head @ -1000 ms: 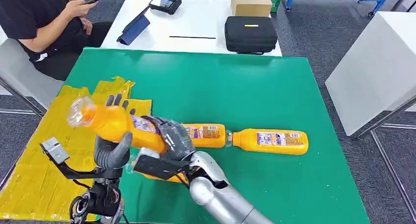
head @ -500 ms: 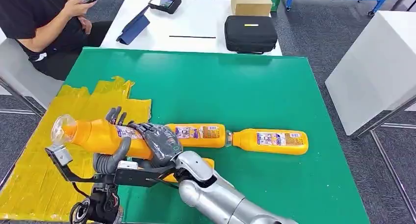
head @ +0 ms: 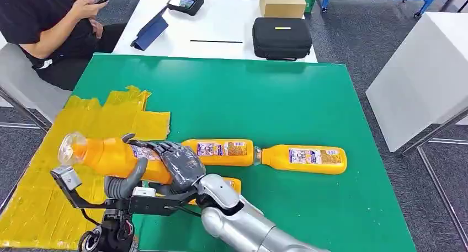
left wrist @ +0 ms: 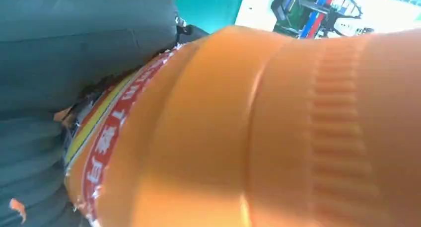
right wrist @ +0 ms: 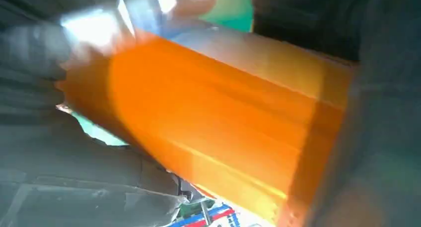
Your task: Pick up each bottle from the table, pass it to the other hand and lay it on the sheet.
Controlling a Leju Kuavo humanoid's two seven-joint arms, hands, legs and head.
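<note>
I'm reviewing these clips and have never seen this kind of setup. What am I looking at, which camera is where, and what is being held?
It is a two-armed humanoid robot. The wide picture comes from its head, looking down at a green table. The two close-ups come from cameras at its wrists. Both the left hand and the right hand grip one orange bottle above the table's edge, beside a yellow sheet. Two more bottles lie end to end on the table. A seated person holds a phone beyond it.
</note>
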